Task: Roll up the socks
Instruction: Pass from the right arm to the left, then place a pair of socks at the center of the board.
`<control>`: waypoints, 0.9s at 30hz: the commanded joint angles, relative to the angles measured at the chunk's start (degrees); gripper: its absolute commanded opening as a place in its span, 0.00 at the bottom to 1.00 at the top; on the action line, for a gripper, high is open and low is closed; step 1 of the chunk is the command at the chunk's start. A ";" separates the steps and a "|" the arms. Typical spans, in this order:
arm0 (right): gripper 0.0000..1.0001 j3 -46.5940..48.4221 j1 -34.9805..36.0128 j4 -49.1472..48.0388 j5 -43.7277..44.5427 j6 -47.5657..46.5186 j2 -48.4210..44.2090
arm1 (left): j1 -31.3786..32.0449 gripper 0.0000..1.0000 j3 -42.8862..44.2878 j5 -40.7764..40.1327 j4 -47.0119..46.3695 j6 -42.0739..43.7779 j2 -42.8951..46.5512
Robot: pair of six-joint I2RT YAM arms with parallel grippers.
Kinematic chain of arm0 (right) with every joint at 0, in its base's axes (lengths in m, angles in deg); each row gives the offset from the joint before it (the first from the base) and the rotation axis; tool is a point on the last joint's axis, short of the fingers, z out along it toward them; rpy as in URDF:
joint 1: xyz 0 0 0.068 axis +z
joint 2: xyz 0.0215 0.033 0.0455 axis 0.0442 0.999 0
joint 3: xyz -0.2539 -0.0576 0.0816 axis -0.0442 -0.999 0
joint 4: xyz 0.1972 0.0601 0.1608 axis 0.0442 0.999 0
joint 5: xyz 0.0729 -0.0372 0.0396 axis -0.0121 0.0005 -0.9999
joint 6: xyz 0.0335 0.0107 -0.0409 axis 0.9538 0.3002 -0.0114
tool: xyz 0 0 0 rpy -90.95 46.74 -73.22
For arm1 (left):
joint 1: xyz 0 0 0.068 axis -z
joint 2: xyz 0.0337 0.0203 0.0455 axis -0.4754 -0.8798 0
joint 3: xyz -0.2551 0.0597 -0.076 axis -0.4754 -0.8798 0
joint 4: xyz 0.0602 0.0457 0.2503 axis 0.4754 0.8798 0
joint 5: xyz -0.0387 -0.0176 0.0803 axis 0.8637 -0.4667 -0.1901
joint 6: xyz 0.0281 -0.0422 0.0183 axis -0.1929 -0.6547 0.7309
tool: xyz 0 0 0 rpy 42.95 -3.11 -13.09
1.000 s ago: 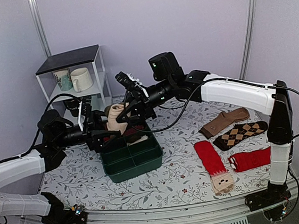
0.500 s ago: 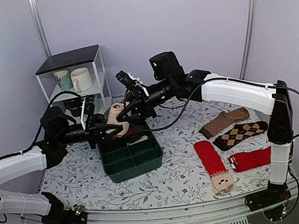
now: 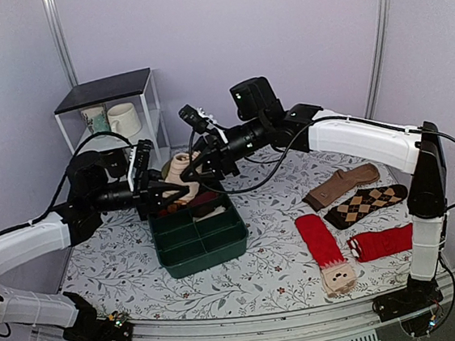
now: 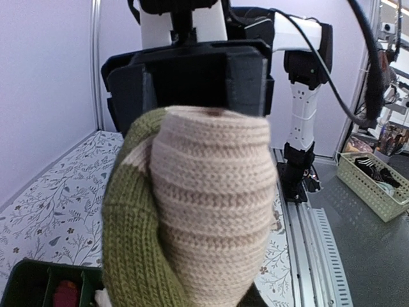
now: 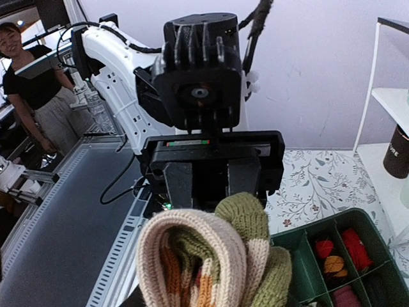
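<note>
The socks (image 3: 180, 169) are a rolled tan-beige bundle with an olive-green cuff, held in the air over the green bin (image 3: 203, 252). My left gripper (image 3: 176, 191) reaches in from the left and is shut on the bundle's lower side. From the right, my right gripper (image 3: 192, 167) is letting go of the same bundle. In the left wrist view the socks (image 4: 208, 204) fill the frame and hide my fingers. The right wrist view looks into the roll's end (image 5: 204, 262), with beige, orange and green layers, and its fingers are hidden too.
The bin holds small red and orange items in its compartments (image 5: 342, 249). Two bright red socks (image 3: 321, 244) and two brown socks, one of them argyle, lie on the table at the right. A white shelf (image 3: 109, 89) with mugs (image 3: 124, 120) stands at the back left.
My left gripper moved slightly toward the sock bundle and closed on it. The right gripper opened slightly.
</note>
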 commanded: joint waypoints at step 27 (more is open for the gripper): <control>0.66 -41.55 -11.09 -10.36 15.89 7.40 -33.81 | 2.94 0.00 22.09 -17.94 52.58 11.96 -21.60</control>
